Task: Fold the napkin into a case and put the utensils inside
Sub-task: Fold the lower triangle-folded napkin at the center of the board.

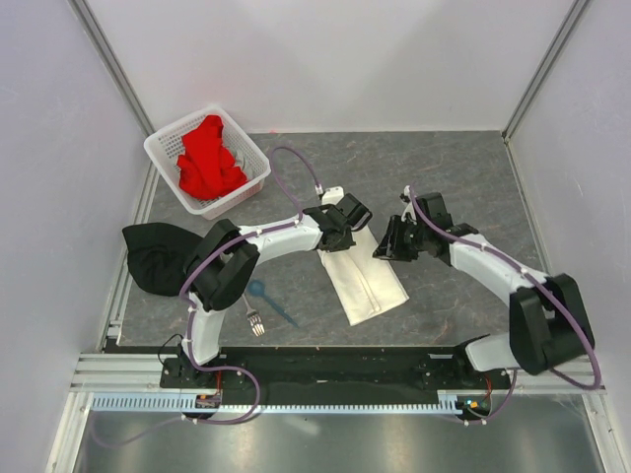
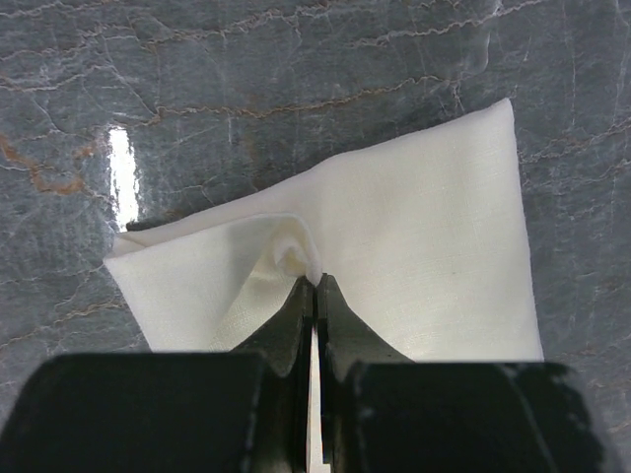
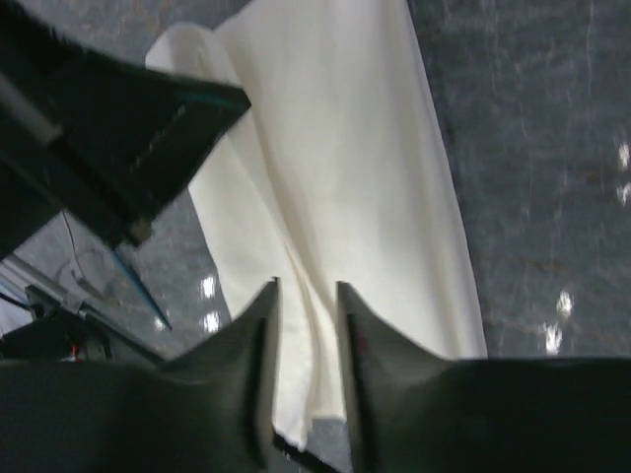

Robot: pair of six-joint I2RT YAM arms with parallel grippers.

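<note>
The cream-white napkin (image 1: 367,281) lies folded into a long layered strip in the middle of the table. My left gripper (image 1: 345,223) sits at the strip's far end, shut on a small pinch of the napkin (image 2: 424,227) right at its tips (image 2: 314,280). Beside the strip's right edge is my right gripper (image 1: 387,248). In the right wrist view its jaws (image 3: 308,288) stand apart over the napkin (image 3: 345,148) with a fold of cloth showing between them. The silver fork (image 1: 254,320) and blue spoon (image 1: 266,296) lie left of the napkin, near the left arm's base.
A white perforated basket (image 1: 163,148) holding a red cloth (image 1: 207,158) stands at the back left. A black cloth (image 1: 158,256) is bunched at the table's left edge. The left arm's black wrist (image 3: 108,128) crosses the right wrist view's upper left.
</note>
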